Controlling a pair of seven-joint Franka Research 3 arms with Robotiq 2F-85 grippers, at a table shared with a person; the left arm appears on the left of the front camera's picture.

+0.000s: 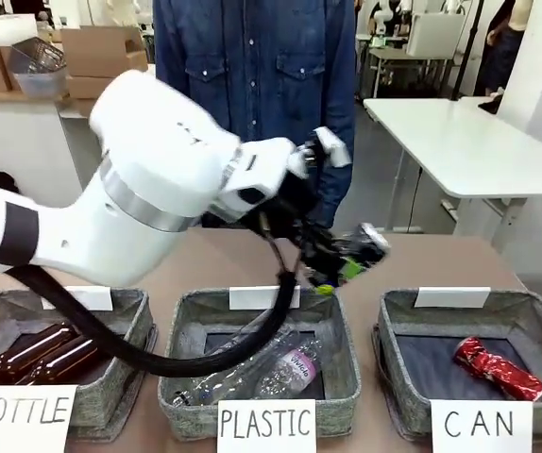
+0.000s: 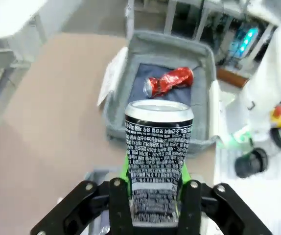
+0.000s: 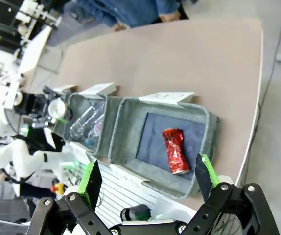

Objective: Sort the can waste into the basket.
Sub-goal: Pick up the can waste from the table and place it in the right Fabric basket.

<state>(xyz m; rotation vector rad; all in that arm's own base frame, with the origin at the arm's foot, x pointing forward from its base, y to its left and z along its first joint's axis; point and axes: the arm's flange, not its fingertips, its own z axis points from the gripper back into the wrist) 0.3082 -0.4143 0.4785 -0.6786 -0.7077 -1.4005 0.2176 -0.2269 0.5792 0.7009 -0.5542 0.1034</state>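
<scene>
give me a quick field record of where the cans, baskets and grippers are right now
left gripper: shut on the dark can, held in the air short of the CAN basket
right gripper: open, empty, in the air off to the side of the CAN basket
red can: crushed, lying inside the CAN basket
PLASTIC basket: clear bottles
BOTTLE basket: brown bottles

I see a grey basket [image 1: 35, 401] carded BOTTLE at the lower left of the front view, with brown glass bottles [image 1: 35, 351] lying inside it. At bottom centre sits a like basket [image 1: 342, 382] carded PLASTIC, holding clear plastic bottles [image 1: 271, 373] on their sides. Both rest on a brown table [image 1: 441, 260]. A person in a blue denim shirt [image 1: 252, 57] stands at top centre beyond it. A white table [image 1: 460, 142] fills the upper right, and cardboard boxes [image 1: 101, 52] sit upper left.
</scene>
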